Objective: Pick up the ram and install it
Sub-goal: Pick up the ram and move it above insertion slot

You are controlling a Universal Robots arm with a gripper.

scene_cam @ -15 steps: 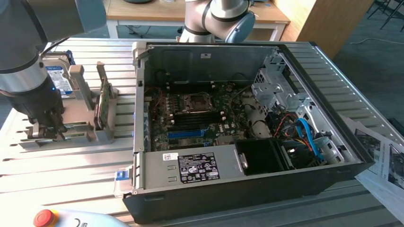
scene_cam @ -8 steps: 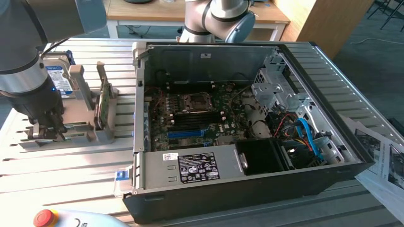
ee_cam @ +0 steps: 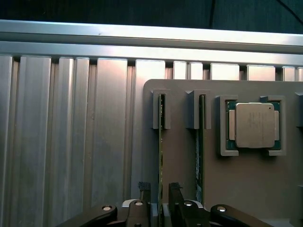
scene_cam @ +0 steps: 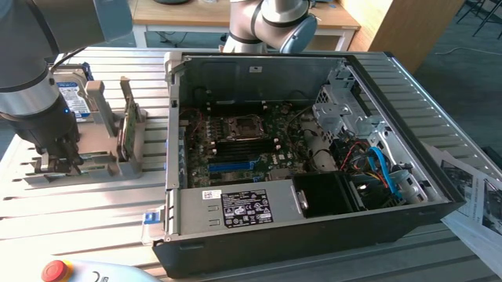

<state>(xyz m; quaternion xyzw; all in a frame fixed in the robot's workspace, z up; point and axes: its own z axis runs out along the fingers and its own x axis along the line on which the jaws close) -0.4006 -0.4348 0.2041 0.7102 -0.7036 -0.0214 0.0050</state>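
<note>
In the wrist view the ram [ee_cam: 161, 142], a thin green board, stands on edge in a slot of the grey holder [ee_cam: 180, 165]. My gripper [ee_cam: 160, 191] is open and straddles the stick's near end, one finger on each side, with a small gap to the board. A second green stick [ee_cam: 200, 142] stands in the neighbouring slot. In the exterior view my gripper [scene_cam: 56, 163] is down at the holder [scene_cam: 98, 171] at that view's left, beside the open computer case [scene_cam: 314, 64] with its motherboard [scene_cam: 235, 147].
A square silver processor [ee_cam: 255, 125] rests in the holder beyond the two sticks. A hard drive [scene_cam: 70, 97] stands at the holder's back. A red stop button [scene_cam: 56, 269] is at the front, and papers [scene_cam: 478, 200] lie at the exterior view's right on the slatted table [scene_cam: 86, 211].
</note>
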